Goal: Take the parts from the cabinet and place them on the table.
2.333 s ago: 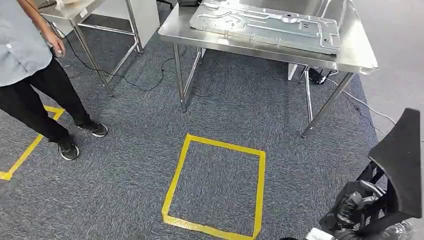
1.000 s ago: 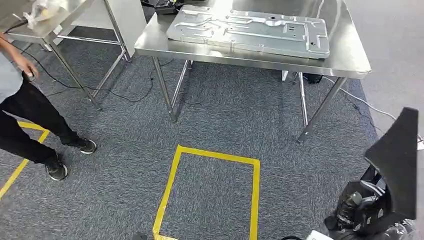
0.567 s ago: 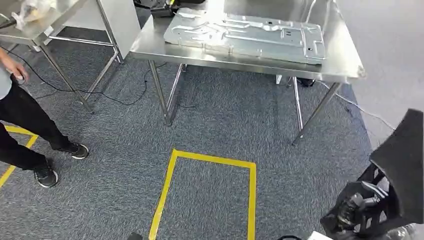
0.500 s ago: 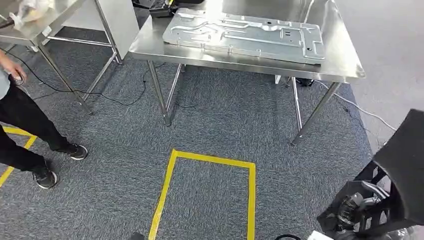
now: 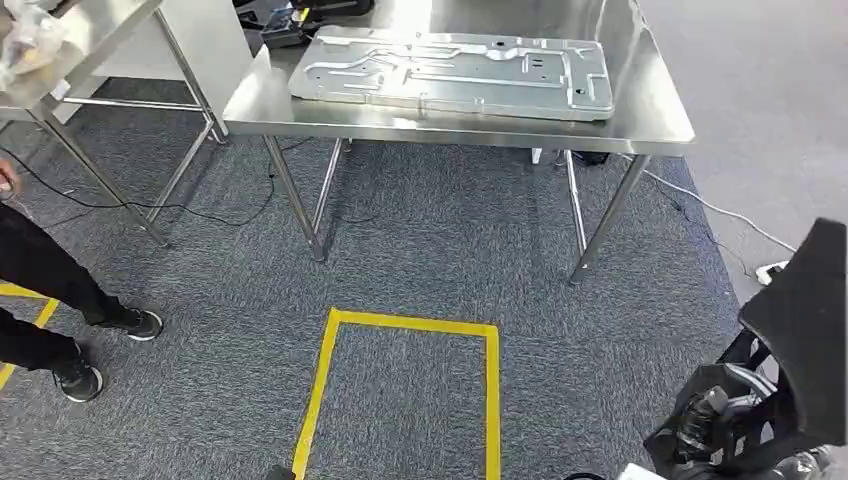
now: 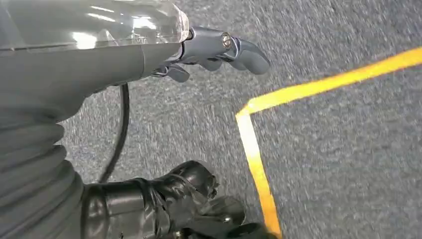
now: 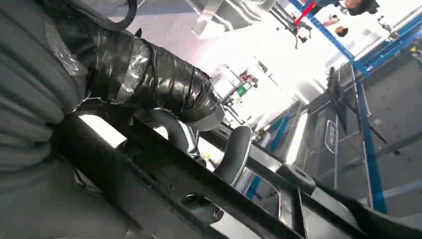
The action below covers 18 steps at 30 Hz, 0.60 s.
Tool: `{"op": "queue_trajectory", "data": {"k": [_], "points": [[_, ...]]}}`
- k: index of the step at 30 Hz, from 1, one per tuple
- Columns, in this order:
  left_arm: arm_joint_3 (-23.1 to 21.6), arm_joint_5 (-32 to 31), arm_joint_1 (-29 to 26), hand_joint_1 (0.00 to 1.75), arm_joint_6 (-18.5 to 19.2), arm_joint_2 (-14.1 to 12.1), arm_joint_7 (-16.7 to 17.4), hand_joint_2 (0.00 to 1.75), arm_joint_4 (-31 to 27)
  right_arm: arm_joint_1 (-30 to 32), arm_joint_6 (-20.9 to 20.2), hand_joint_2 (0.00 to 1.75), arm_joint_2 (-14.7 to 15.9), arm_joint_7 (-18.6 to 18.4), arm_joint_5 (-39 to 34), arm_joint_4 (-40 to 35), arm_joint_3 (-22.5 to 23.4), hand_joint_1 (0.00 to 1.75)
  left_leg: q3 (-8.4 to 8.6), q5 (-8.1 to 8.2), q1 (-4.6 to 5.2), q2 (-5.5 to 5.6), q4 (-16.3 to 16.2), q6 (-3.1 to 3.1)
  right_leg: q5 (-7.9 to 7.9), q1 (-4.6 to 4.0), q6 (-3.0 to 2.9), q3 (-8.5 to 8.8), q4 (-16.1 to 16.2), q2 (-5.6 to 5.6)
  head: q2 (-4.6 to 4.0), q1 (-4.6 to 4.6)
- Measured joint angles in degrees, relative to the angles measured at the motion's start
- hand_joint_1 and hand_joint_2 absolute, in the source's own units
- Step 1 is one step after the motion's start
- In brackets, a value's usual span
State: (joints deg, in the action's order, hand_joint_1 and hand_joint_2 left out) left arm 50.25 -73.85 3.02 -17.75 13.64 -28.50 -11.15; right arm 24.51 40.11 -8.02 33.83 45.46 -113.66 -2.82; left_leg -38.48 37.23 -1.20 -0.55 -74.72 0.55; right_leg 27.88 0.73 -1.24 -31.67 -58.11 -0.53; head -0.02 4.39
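A flat black part (image 5: pixel 800 330) stands upright at the lower right of the head view, gripped from below by my right hand (image 5: pixel 715 425). In the right wrist view the same black part (image 7: pixel 164 174) crosses as a dark bar with grey fingers (image 7: pixel 234 149) curled against it. Ahead stands a steel table (image 5: pixel 650 125) with a large stamped metal plate (image 5: pixel 450 70) lying flat on it. My left hand (image 6: pixel 219 50) hangs over the carpet, its fingers loosely apart and holding nothing.
A yellow tape square (image 5: pixel 400 322) marks the grey carpet in front of the table. A person's legs and shoes (image 5: pixel 130 322) are at the left edge. A second steel table (image 5: pixel 80 50) stands at the far left. Cables (image 5: pixel 700 200) lie on the floor.
The camera has moved: the table and the yellow square have shifted left and the table faces me more squarely. The person has slid toward the left edge. The black part stays in my right hand.
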Motion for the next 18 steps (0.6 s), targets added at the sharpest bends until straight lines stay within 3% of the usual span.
{"op": "queue_trajectory", "data": {"k": [1, 2, 3, 5, 6, 7, 9, 11, 12, 15, 16, 17, 18], "points": [[0.0, 0.0, -0.09, 0.0, 0.33, -0.02, 0.0, 1.75, 0.0, 0.0, 0.0, 1.75, 0.0, 0.02, 0.0, 0.0, 0.0, 1.75, -1.12, -0.07, 0.01, 0.01, -1.95, -0.11, 0.08, -0.2, -0.12, 0.03, -0.07, -0.25, 0.0, 0.0], [0.0, 0.0, -0.15, 0.0, 0.57, -0.02, 0.0, 1.75, 0.0, -0.01, 0.0, 1.75, 0.0, 0.02, 0.0, 0.0, 0.0, 1.75, -0.87, -1.63, 0.06, 0.02, -0.84, -0.35, 0.17, -0.4, -0.25, 0.14, -0.17, -0.52, 0.02, 0.0], [0.0, 0.0, -0.14, 0.0, 0.81, -0.04, -0.07, 1.75, 0.0, -0.02, 0.0, 1.75, 0.0, 0.0, 0.0, 0.0, 0.0, 1.75, 0.64, -4.24, 0.13, 0.04, 2.83, -0.72, 0.32, -0.57, -0.33, 0.32, -0.27, -0.79, 0.02, 0.0], [0.0, -0.04, -0.06, 0.0, 1.2, -0.09, -0.15, 1.75, 0.0, -0.08, 0.0, 1.75, 0.0, 0.02, 0.0, 0.0, -0.02, 1.75, 5.25, -9.58, 0.61, 0.42, 13.2, -1.91, 0.68, -0.83, -0.27, 0.73, -0.46, -1.17, 0.0, 0.0], [0.0, -0.11, -0.05, 0.0, 1.38, -0.37, -0.17, 1.75, 0.0, -0.11, 0.0, 1.75, 0.0, 0.0, -0.02, 0.04, -0.02, 1.75, 6.11, -8.81, 0.82, 0.77, 15.11, -2.49, 0.91, -1.04, 0.0, 0.59, -0.62, -1.22, 0.0, 0.09], [-0.02, -0.11, 0.01, 0.0, 1.4, -0.35, -0.28, 1.75, 0.0, -0.23, -0.02, 1.75, 0.0, 0.02, -0.02, 0.07, -0.02, 1.75, 6.21, -9.12, 0.88, 0.59, 15.66, -2.18, 1.0, -1.06, 0.32, 0.47, -0.8, -1.46, 0.02, 0.0], [-0.02, -0.2, 0.11, 0.0, 1.49, -0.35, -0.44, 1.75, 0.0, -0.29, -0.02, 1.75, 0.0, -0.18, 0.18, 0.11, -0.02, 1.75, 6.07, -9.19, 1.2, 0.6, 15.61, -2.39, 0.89, -0.61, 0.97, 0.44, -0.52, -1.4, 0.02, 0.0], [-0.04, -0.11, -0.03, 0.0, 1.53, -0.26, -0.48, 1.75, 0.0, -0.37, 0.0, 1.75, 0.24, -1.24, 0.7, 0.11, -0.22, 1.75, 6.7, -9.95, 0.36, 0.26, 16.99, -3.02, 1.3, -0.74, 1.53, 0.59, -0.79, -1.16, 0.02, 0.0], [-0.04, 0.0, 0.05, 0.0, 1.53, -0.35, -0.5, 1.75, 0.0, -0.46, 0.0, 1.75, 0.44, -1.46, 1.03, 0.15, -0.37, 1.75, 6.89, -10.07, 0.38, 0.25, 17.36, -3.3, 2.67, -0.9, 1.85, -0.18, -2.6, -0.55, 0.0, 0.31], [-0.15, -0.11, 0.09, 0.0, 1.82, -0.35, -0.61, 1.75, 0.0, -0.85, 0.0, 1.75, 0.98, -1.97, 1.99, 0.68, -1.2, 1.75, 6.77, -10.0, 0.42, -0.08, 17.29, -3.51, 8.52, -0.18, 2.72, -6.48, -14.91, -0.13, 0.0, 0.26], [-0.15, -0.15, 0.03, 0.0, 1.95, -0.35, -0.63, 1.75, 0.0, -0.84, 0.0, 1.75, 1.09, -2.03, 2.58, 0.94, -1.33, 1.75, 6.77, -9.95, 0.41, -0.15, 17.25, -3.47, 8.86, 0.04, 2.94, -8.0, -17.59, -0.1, 0.02, 0.26], [-0.18, -0.17, 0.02, 0.0, 2.08, -0.35, -0.66, 1.75, 0.0, -0.85, -0.02, 1.75, 1.2, -2.03, 2.97, 1.16, -1.46, 1.75, 6.81, -9.9, 0.39, -0.16, 17.21, -3.42, 7.61, 0.29, 3.15, -8.08, -17.16, 0.0, 0.0, 0.28], [-0.2, -0.2, 0.05, 0.0, 2.19, -0.35, -0.68, 1.75, 0.0, -0.91, -0.02, 1.75, 1.29, -2.03, 3.17, 1.31, -1.57, 1.75, 6.88, -9.79, 0.35, -0.15, 17.13, -3.28, 5.3, 0.53, 3.28, -6.85, -14.23, 0.13, 0.02, 0.26]]}}
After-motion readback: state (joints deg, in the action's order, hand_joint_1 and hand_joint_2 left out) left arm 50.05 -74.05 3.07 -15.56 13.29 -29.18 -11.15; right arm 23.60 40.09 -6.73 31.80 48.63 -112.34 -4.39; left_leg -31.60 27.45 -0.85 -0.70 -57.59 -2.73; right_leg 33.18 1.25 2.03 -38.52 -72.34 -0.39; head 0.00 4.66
